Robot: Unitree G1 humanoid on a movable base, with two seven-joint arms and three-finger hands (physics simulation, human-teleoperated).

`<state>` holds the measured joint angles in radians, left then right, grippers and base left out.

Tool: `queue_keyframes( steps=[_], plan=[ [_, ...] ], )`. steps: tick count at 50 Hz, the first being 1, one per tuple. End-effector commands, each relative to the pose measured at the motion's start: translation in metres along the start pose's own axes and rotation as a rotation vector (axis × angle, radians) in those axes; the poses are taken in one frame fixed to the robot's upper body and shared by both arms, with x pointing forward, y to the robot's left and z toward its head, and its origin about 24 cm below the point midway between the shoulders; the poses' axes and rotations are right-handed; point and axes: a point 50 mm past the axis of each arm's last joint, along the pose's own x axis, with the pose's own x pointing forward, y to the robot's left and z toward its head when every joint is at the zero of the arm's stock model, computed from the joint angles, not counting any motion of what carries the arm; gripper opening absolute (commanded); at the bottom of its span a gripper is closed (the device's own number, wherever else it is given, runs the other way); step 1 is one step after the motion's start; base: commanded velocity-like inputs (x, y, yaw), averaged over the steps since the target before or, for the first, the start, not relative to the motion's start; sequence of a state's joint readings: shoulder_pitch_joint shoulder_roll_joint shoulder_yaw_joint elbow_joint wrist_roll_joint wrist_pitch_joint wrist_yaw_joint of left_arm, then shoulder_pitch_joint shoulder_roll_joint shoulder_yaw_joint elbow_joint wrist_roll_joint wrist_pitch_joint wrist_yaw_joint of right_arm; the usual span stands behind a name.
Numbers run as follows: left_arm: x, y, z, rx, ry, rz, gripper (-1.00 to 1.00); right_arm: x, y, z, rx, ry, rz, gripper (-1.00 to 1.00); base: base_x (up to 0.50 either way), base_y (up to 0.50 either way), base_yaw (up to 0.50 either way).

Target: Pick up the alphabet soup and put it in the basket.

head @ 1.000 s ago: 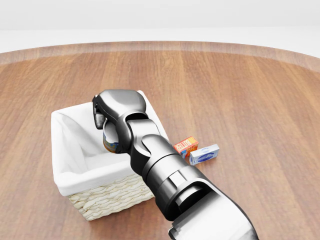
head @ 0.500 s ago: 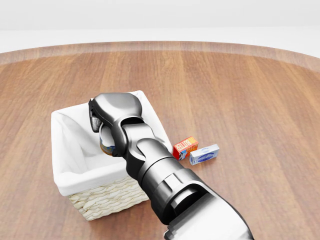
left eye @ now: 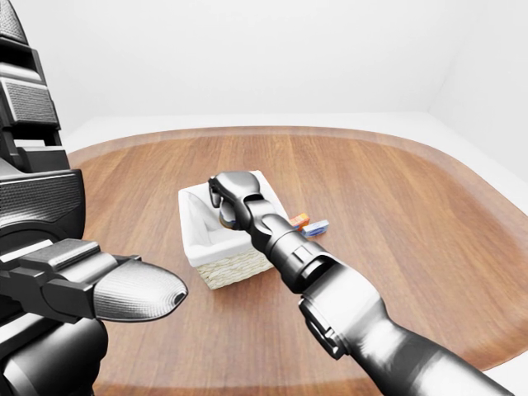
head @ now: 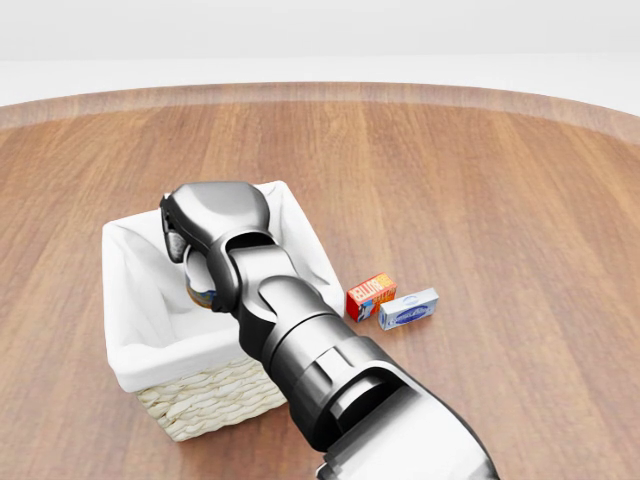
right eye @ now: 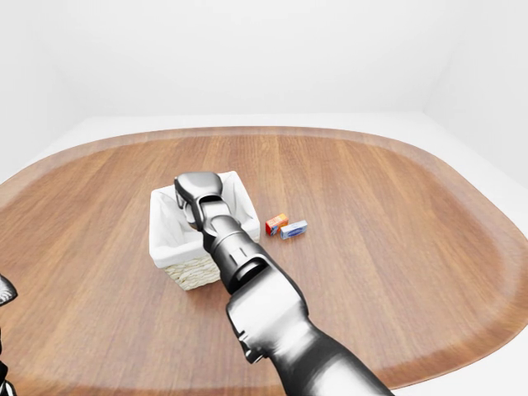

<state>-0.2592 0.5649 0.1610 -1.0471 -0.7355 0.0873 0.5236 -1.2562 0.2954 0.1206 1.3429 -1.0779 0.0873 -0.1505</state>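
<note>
Since a second ago the right hand (head: 205, 235) has slid toward nine o'clock in the head view, deeper over the basket (head: 135, 355). Its fingers pinch the alphabet soup (head: 200, 290), which hangs just below the palm, roughly upright, inside the white liner. Nothing blocks the drop, I'd say. At three o'clock lie an orange box (head: 371, 294) and a blue box (head: 408, 309). The left hand (left eye: 124, 289) idles far off, fingers unclear.

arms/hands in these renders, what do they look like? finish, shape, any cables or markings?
Right arm: glossy dark-grey and silver metal, chunky cylindrical segments with ringed joints, widening toward the shoulder. Right hand: rounded grey shell over darker fingers. Left hand, seen in the left-eye view: matte black blocky links ending in a textured grey oval fingertip pad. No cables, labels or sleeves visible on either.
</note>
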Motion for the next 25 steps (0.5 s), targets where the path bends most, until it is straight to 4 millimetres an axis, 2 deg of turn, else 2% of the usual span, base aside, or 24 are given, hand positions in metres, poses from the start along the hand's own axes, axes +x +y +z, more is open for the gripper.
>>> queue_keyframes(
  steps=[1, 15, 16, 17, 18, 25],
  plan=[
    [0.0011, -0.001, 0.0005, -0.016, 0.008, -0.014, 1.0, 0.0015, -0.0101, 0.0086, -0.015, -0.024, -0.051, -0.97, 0.0, 0.0, 0.0],
    [0.0006, -0.0009, -0.0001, -0.013, 0.01, -0.012, 1.0, 0.0012, -0.0107, 0.0111, -0.007, -0.029, -0.075, -1.0, 0.0, 0.0, 0.0],
    [0.0004, -0.0011, -0.0004, -0.012, 0.011, -0.012, 1.0, 0.001, -0.0097, 0.0118, 0.001, -0.029, -0.07, -0.13, 0.0, 0.0, 0.0],
    [0.0003, -0.0011, -0.0004, -0.011, 0.01, -0.011, 1.0, 0.001, -0.0096, 0.0119, 0.001, -0.029, -0.07, -0.13, 0.0, 0.0, 0.0],
    [0.0007, -0.0013, -0.0002, -0.015, 0.008, -0.012, 1.0, 0.0012, -0.0115, 0.0133, 0.002, -0.033, -0.078, 1.0, 0.0, 0.0, 0.0],
    [0.0003, -0.0011, -0.0002, -0.006, -0.002, -0.004, 1.0, 0.0015, -0.0136, 0.0129, 0.019, -0.03, -0.086, 1.0, 0.0, 0.0, 0.0]
  ],
)
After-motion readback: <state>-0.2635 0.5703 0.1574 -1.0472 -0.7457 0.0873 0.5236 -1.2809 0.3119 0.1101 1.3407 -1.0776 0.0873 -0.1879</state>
